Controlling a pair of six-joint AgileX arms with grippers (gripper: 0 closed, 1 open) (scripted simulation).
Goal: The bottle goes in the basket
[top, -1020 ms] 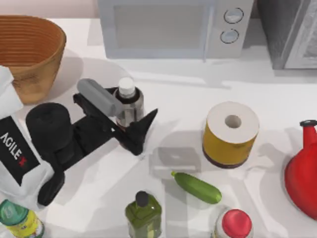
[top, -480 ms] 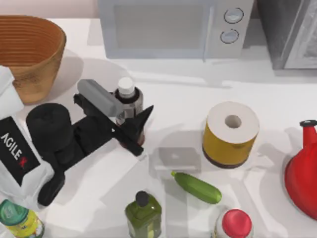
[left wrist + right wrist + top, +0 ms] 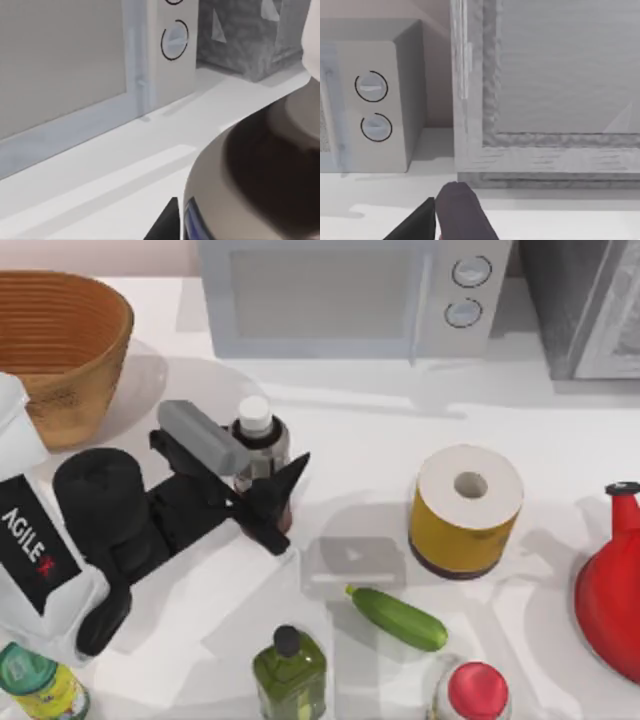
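White table [image 3: 560, 430], bottle [image 3: 259, 448] clasped between left hand [image 3: 256, 472] fingers

The white table [image 3: 560, 430] carries a microwave [image 3: 350, 295] at the far edge, with a grey appliance [image 3: 590, 305] to its right. The wicker basket [image 3: 60, 345] stands far left. The bottle [image 3: 258, 455] stands left of centre, a yellow-wrapped paper roll [image 3: 466, 510] to its right, a red jug [image 3: 610, 585] at the right edge. Nearer lie a cucumber [image 3: 397, 618], an olive-green bottle [image 3: 289, 672], a red-lidded jar [image 3: 474, 692] and a green-capped bottle [image 3: 38, 683] near left.

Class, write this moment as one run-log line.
left gripper: shut on white-capped, grey-labelled bottle | bottle: upright on table | tan wicker basket: at the table's left, apart | right arm: parked
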